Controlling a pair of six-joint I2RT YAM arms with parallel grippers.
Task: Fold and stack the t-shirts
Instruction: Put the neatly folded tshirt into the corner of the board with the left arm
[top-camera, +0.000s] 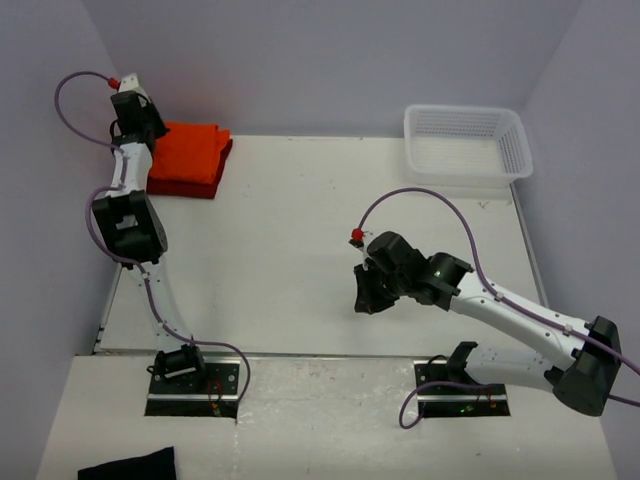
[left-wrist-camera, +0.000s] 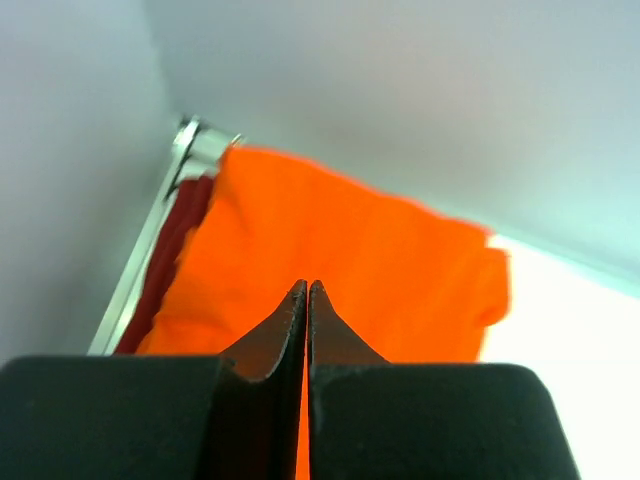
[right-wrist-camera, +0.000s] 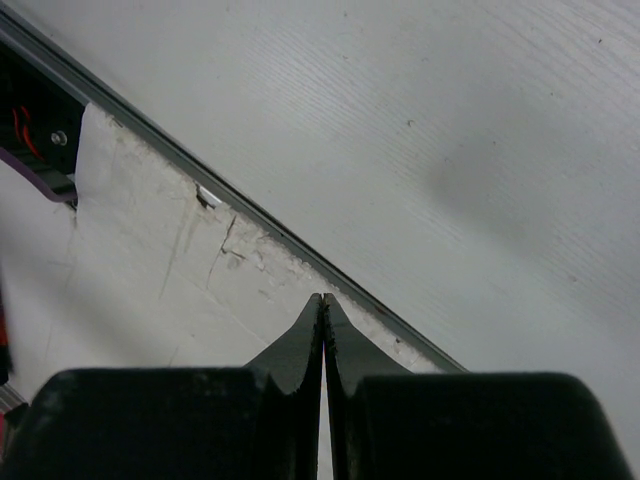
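The two t-shirts lie folded in one stack at the table's back left corner. The orange t-shirt (top-camera: 190, 150) (left-wrist-camera: 350, 250) is on top. The crimson t-shirt (top-camera: 186, 188) (left-wrist-camera: 172, 250) shows only as a dark edge under it. My left gripper (top-camera: 150, 130) (left-wrist-camera: 307, 286) hovers at the stack's left edge, shut and holding nothing, its tips over the orange cloth. My right gripper (top-camera: 366, 297) (right-wrist-camera: 322, 298) is shut and holding nothing, well above the bare table right of centre, far from the shirts.
A white mesh basket (top-camera: 466, 146) stands at the back right corner. A small black cloth (top-camera: 130, 466) lies on the near ledge at the bottom left. The right wrist view shows the metal seam (right-wrist-camera: 250, 212) at the table's front edge. Walls close in the left and back sides.
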